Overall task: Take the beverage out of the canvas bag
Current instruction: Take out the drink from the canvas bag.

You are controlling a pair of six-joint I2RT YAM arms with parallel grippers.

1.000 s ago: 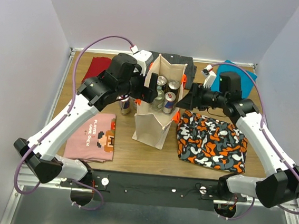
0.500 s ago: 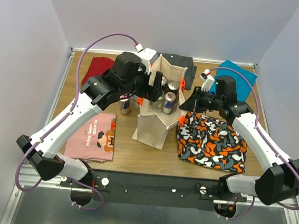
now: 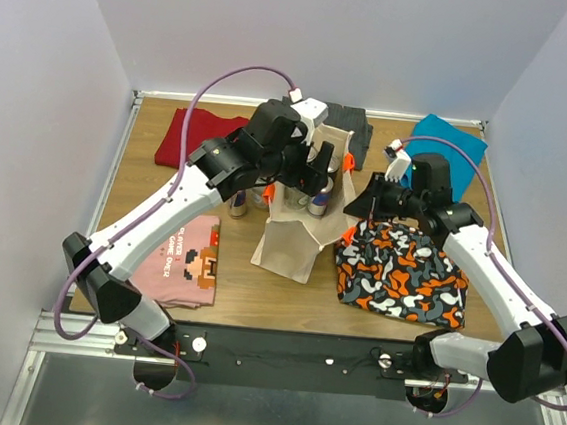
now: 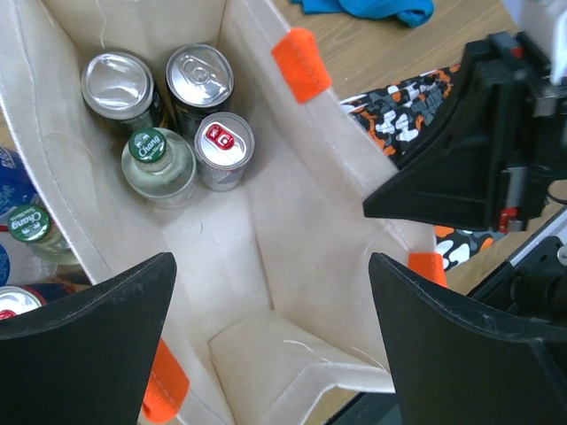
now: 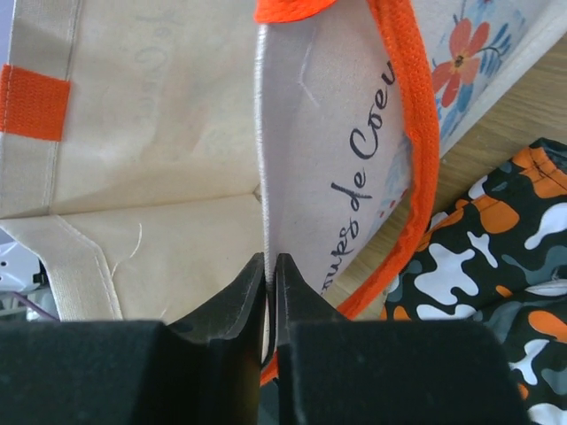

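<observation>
Beige canvas forms the tall boxy tote bag (image 3: 296,242) standing near the middle of the wooden table (image 3: 246,289), small orange pieces (image 4: 302,62) at its rim. Four drinks stand bunched in the bag's far corner: a green-capped glass bottle (image 4: 159,166), a slim silver can with a red tab (image 4: 224,148) touching it, and two wider silver-topped cans (image 4: 115,84) behind them. The left arm's fingers (image 4: 89,310) are spread wide above the bag's mouth, holding nothing, with the drinks well below and beyond them; from the top camera this arm hides part of the opening. The right arm's fingers (image 5: 239,297) are pinched tight on the bag's right wall at the rim, beside its orange trim (image 5: 416,133). Just outside the bag's left wall stand another green-capped bottle (image 4: 31,226) and more cans (image 3: 237,203). An orange, black and white camouflage garment (image 3: 403,274) lies just right of the bag, under the right arm. A pink T-shirt with a pixel print (image 3: 180,263) lies front left, a red cloth (image 3: 186,133) far left, a dark grey garment (image 3: 352,124) behind the bag, and a blue cloth (image 3: 456,139) far right.
</observation>
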